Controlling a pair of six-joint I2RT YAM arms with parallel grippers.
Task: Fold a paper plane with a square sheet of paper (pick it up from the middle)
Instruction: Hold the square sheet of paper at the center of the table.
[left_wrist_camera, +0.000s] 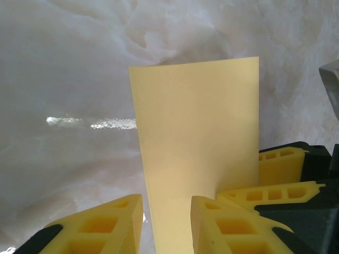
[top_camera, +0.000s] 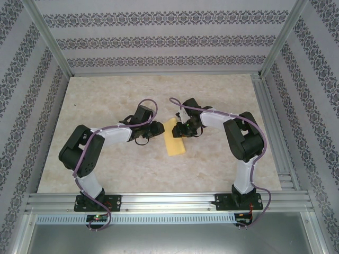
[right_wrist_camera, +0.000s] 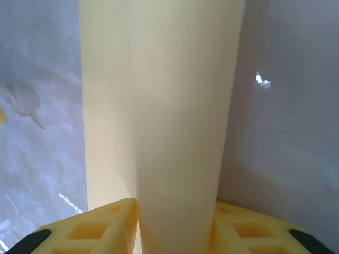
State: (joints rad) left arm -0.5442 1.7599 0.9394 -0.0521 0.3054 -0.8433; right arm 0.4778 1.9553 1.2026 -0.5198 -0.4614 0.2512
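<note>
what worries me most from where i'm standing is the yellow sheet of paper [top_camera: 175, 139] skating across the marble-patterned table [top_camera: 106, 106]: that top looks glossy, the paper is thin, and if one gripper pushes or closes before the other has it pinned, the sheet could slide or swivel and the next crease would land crooked. a hard squeeze on a flat sheet could also buckle it into a stray wrinkle rather than a clean fold, and the two sets of fingers are close enough together that they might knock each other. the sheet itself lies flat in the middle of the table as a long narrow rectangle, apparently already doubled over, one short end towards the back wall and the other towards the arm bases. the right gripper [top_camera: 183, 128] sits over the far half of it, and in the right wrist view the paper runs straight out through the gap between the right gripper's [right_wrist_camera: 175, 203] yellow fingers, which stand only partly open and, as i judge it, clamp nothing. the left gripper [top_camera: 157, 130] is just beside the sheet's left edge; from the left wrist the paper passes face-on between its [left_wrist_camera: 167, 198] partly spread fingers too, so i read that one as apart and not pinching either, with the right gripper's fingers [left_wrist_camera: 278, 164] touching or nearly touching the opposite edge.
</note>
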